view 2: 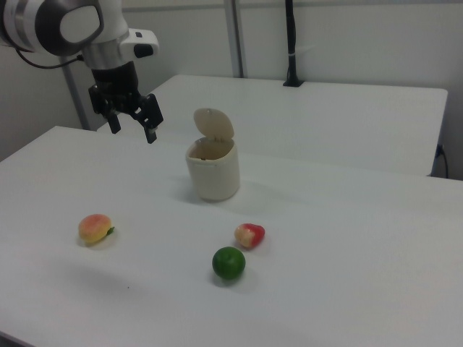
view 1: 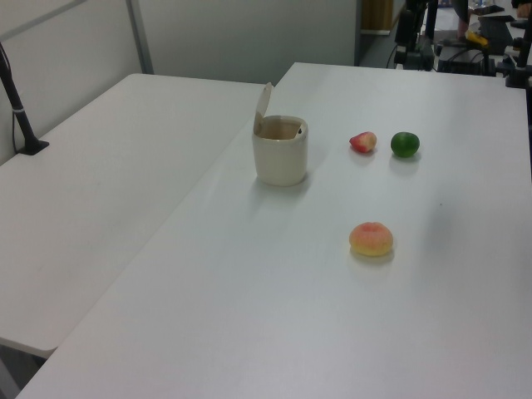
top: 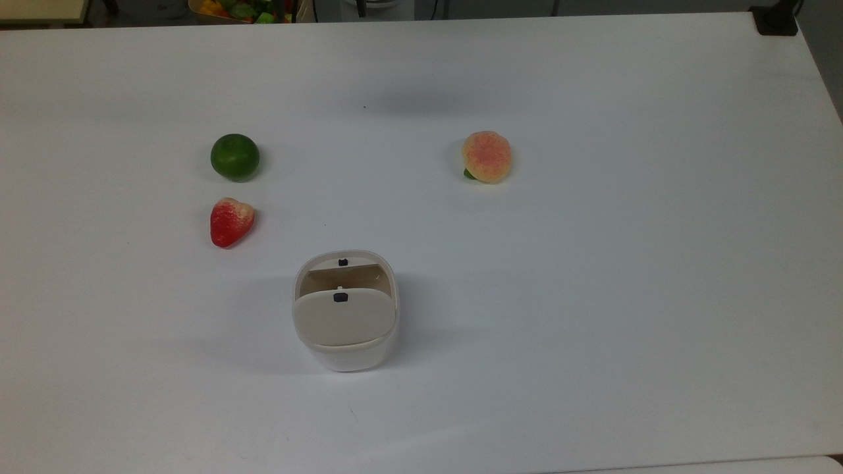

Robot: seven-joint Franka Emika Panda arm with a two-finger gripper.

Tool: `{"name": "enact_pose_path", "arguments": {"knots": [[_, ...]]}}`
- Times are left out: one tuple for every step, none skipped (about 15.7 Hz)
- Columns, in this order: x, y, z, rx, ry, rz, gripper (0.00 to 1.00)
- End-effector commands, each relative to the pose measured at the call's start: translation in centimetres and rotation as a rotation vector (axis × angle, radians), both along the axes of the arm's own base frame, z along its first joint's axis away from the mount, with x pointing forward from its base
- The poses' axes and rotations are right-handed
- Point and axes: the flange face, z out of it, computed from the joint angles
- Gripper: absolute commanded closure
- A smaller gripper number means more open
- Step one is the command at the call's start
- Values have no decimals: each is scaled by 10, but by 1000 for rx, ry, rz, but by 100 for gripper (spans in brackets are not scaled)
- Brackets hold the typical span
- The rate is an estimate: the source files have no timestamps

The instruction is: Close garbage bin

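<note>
- The garbage bin (top: pixel 345 309) stands upright on the white surface (top: pixel 593 296), in the near middle of the top view.
- Its lid (view 2: pixel 214 123) is raised on the hinge, so the bin's mouth is open; a small black button (top: pixel 340 297) shows on the lid.
- In the right view the tool (view 2: pixel 132 119) hangs in the air to the right view's left of the bin, above the surface and apart from the bin, touching nothing.
- The tool's two fingers (view 2: pixel 152 116) are spread wide, with nothing between them.
- A strawberry (top: pixel 231 222) lies near the bin, on the top view's left and a little farther back.
- A lime (top: pixel 235 157) sits just beyond the strawberry.
- A peach (top: pixel 487 157) lies well apart, on the top view's far right of the bin.
</note>
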Motion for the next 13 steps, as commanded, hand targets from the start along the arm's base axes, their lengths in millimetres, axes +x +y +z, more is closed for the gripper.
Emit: {"name": "enact_pose_path", "arguments": {"knots": [[-4, -1, 0, -15, -1, 20, 0], [-4, -1, 0, -16, -1, 21, 0], [-3, -1, 0, -16, -3, 21, 0], [-3, -1, 1, -16, -9, 21, 0], [-3, -1, 1, -16, -9, 21, 0], [-2, -1, 0, -16, -8, 22, 0], [-2, -2, 1, -16, -9, 22, 0], [-2, -2, 0, -16, -8, 22, 0], [-1, -2, 0, -16, -12, 22, 0], [-1, -2, 1, -15, -20, 21, 0], [0, -2, 0, -15, -21, 21, 0], [0, -2, 1, -15, -23, 21, 3], [0, -2, 1, -15, -25, 23, 4]]}}
